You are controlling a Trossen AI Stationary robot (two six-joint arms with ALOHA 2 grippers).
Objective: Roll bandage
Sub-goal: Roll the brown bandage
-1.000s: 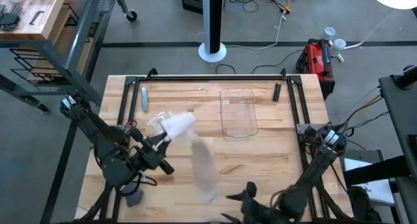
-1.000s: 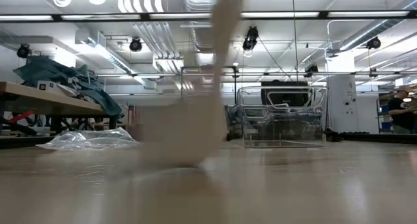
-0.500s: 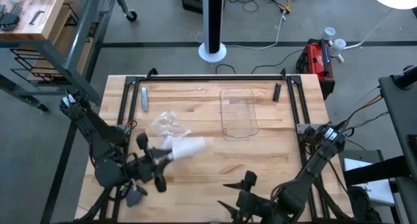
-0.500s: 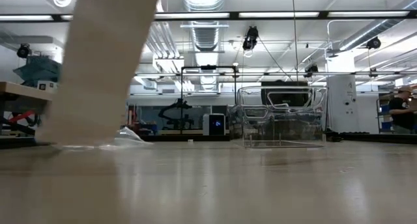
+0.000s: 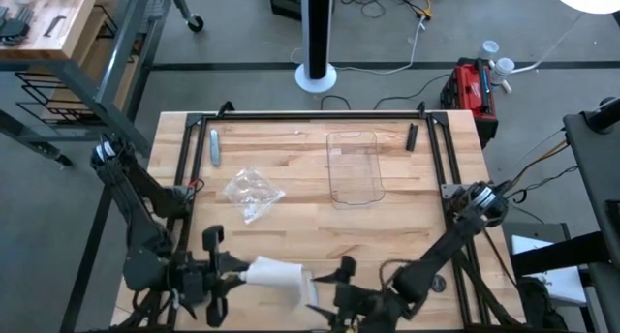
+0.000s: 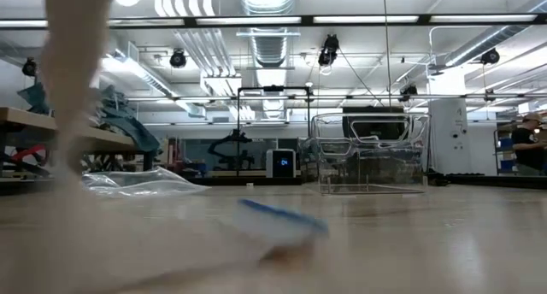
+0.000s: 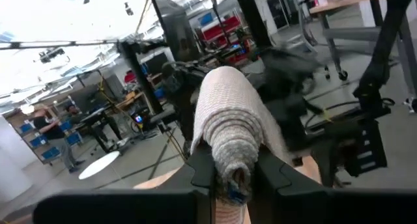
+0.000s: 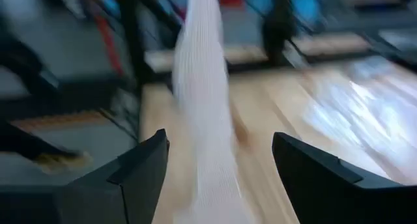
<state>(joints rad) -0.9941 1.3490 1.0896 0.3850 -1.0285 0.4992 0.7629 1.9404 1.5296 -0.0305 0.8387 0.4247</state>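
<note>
The bandage (image 5: 276, 273) is a whitish roll of gauze near the table's near edge, left of the middle. My left gripper (image 5: 231, 272) is shut on its left end. In the left wrist view the roll (image 7: 229, 120) sticks out past the fingers. My right gripper (image 5: 327, 288) stands open at the roll's right end. In the right wrist view a loose white strip (image 8: 203, 120) runs between its spread fingers, apart from both. In the low view the bandage (image 6: 75, 97) is a blurred pale band coming down to the tabletop. My left gripper pinches the rolled bandage's near end (image 7: 229, 175) between its two fingers (image 7: 203, 172). The fingers come level from the table's left side and lie along the roll, which sticks out beyond them toward the right arm.
A crumpled clear plastic wrapper (image 5: 252, 190) lies left of centre. A clear rectangular tray (image 5: 355, 168) stands at the far middle. A small grey-blue tool (image 5: 214, 146) and a dark one (image 5: 412, 136) lie near the far edge. The black frame (image 5: 320, 115) rims the table.
My left gripper has carried the bandage from beside the wrapper toward the table's near edge. The long tail that lay stretched on the table a second ago now trails from the roll toward my right gripper. My right gripper has moved left, toward the bandage's free end.
</note>
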